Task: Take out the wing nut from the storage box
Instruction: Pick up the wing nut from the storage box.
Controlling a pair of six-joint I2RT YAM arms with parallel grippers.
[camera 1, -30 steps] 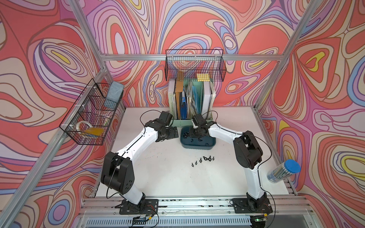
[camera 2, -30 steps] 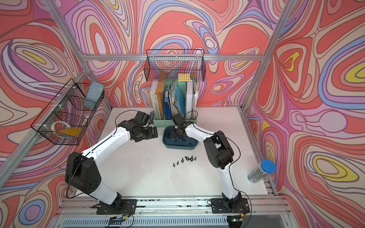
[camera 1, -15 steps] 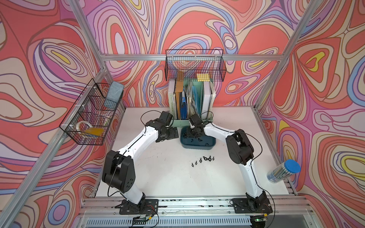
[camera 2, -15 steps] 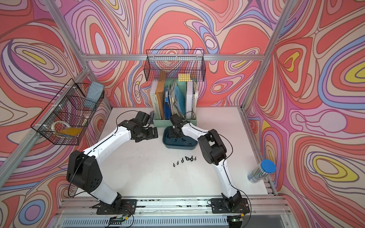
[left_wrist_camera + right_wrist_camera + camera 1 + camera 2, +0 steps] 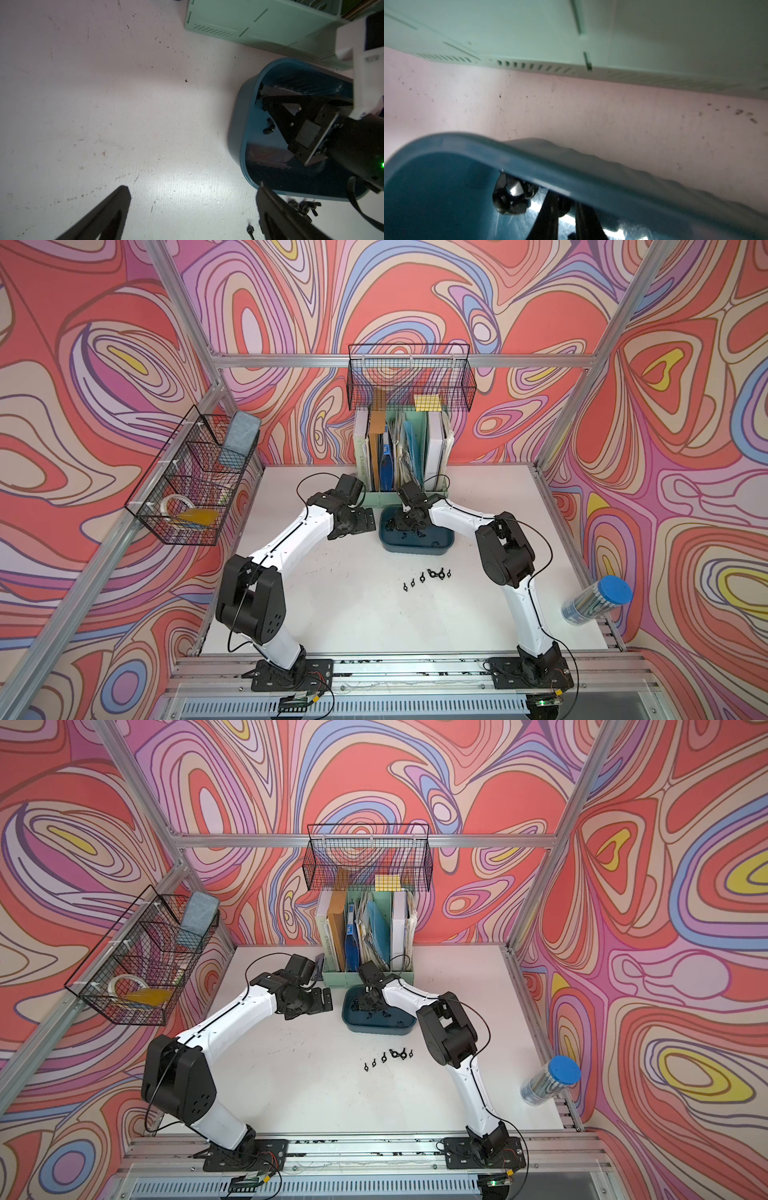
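Observation:
The dark teal storage box stands in front of the file holder. Loose black wing nuts lie inside it. My right gripper reaches down into the box near its back wall. Its fingers stand close together with a small dark wing nut between them, not yet pinched. My left gripper hovers wide open and empty over bare table beside the box. The box rim hides part of the right fingers.
A row of several small black wing nuts and bolts lies on the table in front of the box. The mint-green file holder stands just behind it. Wire baskets hang on the walls. A blue-capped tube lies at the right edge.
The right gripper's fingers have drawn together inside the box, and the right arm's elbow has shifted slightly left. The left arm has stayed still and open.

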